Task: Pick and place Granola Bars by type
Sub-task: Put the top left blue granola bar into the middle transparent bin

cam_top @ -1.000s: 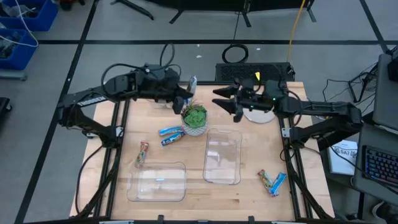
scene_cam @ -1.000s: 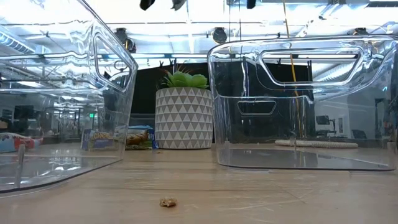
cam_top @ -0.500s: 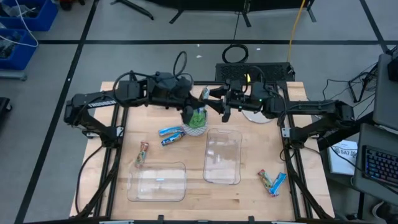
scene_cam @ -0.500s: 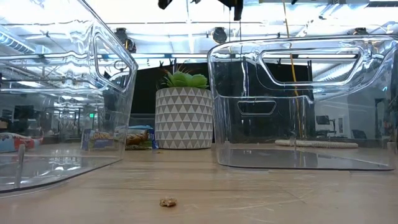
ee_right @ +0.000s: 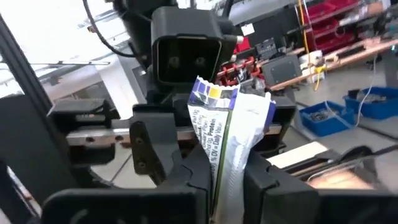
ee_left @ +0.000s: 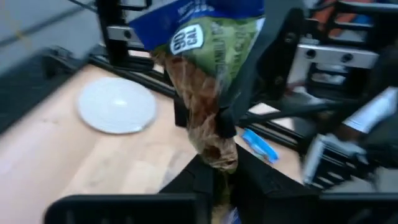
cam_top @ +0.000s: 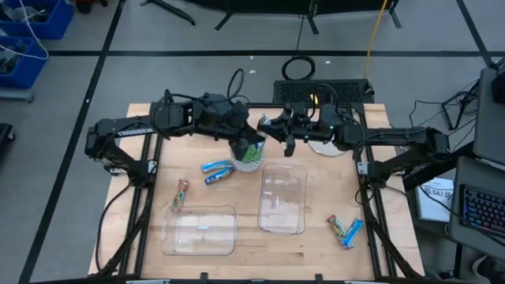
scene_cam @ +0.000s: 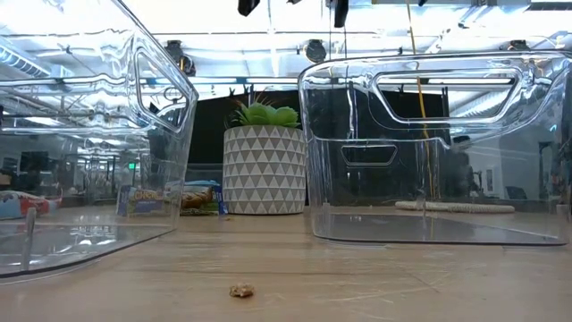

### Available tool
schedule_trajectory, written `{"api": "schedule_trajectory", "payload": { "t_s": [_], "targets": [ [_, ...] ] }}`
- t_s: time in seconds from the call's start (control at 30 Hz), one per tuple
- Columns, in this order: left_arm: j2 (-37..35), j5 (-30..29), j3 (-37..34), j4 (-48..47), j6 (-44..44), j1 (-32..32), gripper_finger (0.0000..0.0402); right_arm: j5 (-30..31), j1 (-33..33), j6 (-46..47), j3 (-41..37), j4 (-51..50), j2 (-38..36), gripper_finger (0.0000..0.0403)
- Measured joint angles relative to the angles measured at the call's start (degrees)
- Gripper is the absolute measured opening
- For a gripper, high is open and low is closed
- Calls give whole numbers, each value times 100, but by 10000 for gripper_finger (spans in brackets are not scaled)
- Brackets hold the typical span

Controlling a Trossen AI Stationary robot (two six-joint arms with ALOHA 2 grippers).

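One granola bar (cam_top: 264, 122), in a blue, green and white wrapper, hangs in the air above the potted plant (cam_top: 248, 153) at the table's far middle. My left gripper (cam_top: 256, 131) and my right gripper (cam_top: 275, 129) meet there, both shut on it. Two blue bars (cam_top: 218, 170) lie flat left of the plant. A multicoloured bar (cam_top: 181, 195) lies farther left. A multicoloured and a blue bar (cam_top: 345, 230) lie at the near right. My left gripper pinches one end of the bar (ee_left: 217, 158) between its two fingers, coming level from the table's left. The bar stretches away from the fingers, clear of the table. My right gripper pinches the bar's other end (ee_right: 222, 168) between its two fingers, level from the table's right. Its fingers (ee_left: 252, 78) lie against the bar's far half in the left wrist view.
Two clear plastic bins stand near the front: one (cam_top: 200, 230) at the near left, one (cam_top: 282, 197) in the middle below the plant. A white plate (cam_top: 327, 146) lies at the far right under the right arm. Arm frames run along both table sides.
My left gripper has carried the bar toward the table's right, over the plant. My right gripper has moved left to meet it and has shut on the bar's free end, so both now hold it.
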Motion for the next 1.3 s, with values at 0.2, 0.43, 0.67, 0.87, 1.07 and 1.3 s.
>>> {"api": "schedule_trajectory", "payload": {
  "t_s": [0.2,0.43,0.67,0.87,1.07,1.3],
  "targets": [
    [-319,792,9,-519,17,265,144,-142,8,191,-7,-800,-560,22],
    [-491,441,11,-3154,439,420,246,-589,236,392,-4,-2494,-1337,20],
    [-56,-130,-714,-4526,277,248,274,-81,1174,216,-197,-3124,-1050,19],
    [-97,-90,-2070,-4055,76,164,255,659,1668,233,-1116,-3002,-897,18],
    [-117,332,-2987,-3133,16,4,223,804,1609,539,-2196,-2055,-893,17],
    [-99,371,-3636,-2219,-189,-114,199,914,1254,660,-2872,-1935,-894,35]
  ]
}}
